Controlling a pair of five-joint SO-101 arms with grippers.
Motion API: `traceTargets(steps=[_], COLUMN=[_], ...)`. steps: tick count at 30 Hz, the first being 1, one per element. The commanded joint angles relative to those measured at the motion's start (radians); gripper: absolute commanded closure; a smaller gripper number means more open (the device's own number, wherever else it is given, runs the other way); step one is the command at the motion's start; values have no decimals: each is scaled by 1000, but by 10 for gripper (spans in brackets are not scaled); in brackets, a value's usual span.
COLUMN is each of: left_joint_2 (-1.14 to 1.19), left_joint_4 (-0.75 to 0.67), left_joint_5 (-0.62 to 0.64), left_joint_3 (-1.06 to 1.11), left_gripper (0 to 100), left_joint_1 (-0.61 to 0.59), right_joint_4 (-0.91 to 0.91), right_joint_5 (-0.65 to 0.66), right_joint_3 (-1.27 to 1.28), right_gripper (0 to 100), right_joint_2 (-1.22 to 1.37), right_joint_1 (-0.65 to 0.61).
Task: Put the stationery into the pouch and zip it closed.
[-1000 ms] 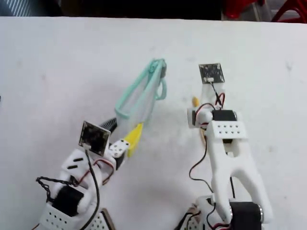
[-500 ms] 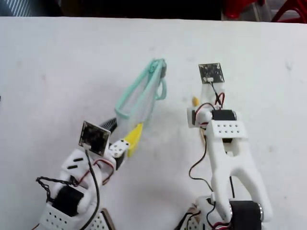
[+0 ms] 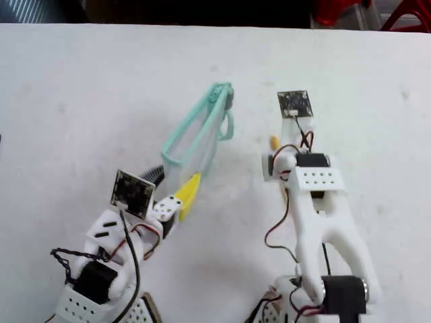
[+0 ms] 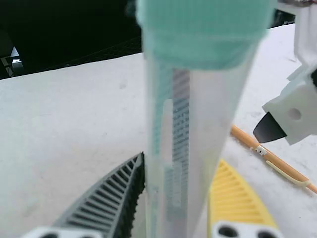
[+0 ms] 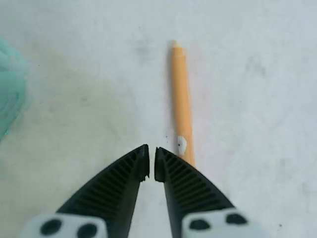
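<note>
Clear plastic pouch with mint-green zip edging [image 3: 195, 138] is mid-table on the white table [image 3: 81, 101]. Its near end is pinched in the left gripper [image 3: 174, 183], one black ribbed finger & one yellow either side. High view gives the whole pouch, green edging running away from the arms w/ a small loop at the far end. Left wrist view has the pouch [image 4: 193, 148] close up, a dark striped strip seen through the wall, can't tell what. Right gripper [image 5: 150, 151] is low over the table, tips all but closed, thin slit, nothing between them. Slim orange pen [image 5: 181, 99] lies flat just beside those tips, near end passing under one finger. In high view the right arm's gripper & white parts cover part of the pen; one pen end pokes out, apart from the pouch
</note>
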Motion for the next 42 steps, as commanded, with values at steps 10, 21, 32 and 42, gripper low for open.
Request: traceTargets(steps=[10,21,32,42], left_joint_2=[5,5,5,5], left_joint_4=[-15,-15,-15,-15], left_joint_5=[-11,-11,-11,-11], left_joint_3=[-8,-8,-9,-9], left_gripper=[793,793,793,793], left_joint_1=[12,12,12,12], right_joint_4=[-8,-8,-12,-15], right_joint_5=[-5,2,2,2], right_joint_3=[-167,-169,-169,-169], right_gripper=[974,974,974,974], right_joint_2=[222,225,231,231], right_joint_1=[12,12,8,12])
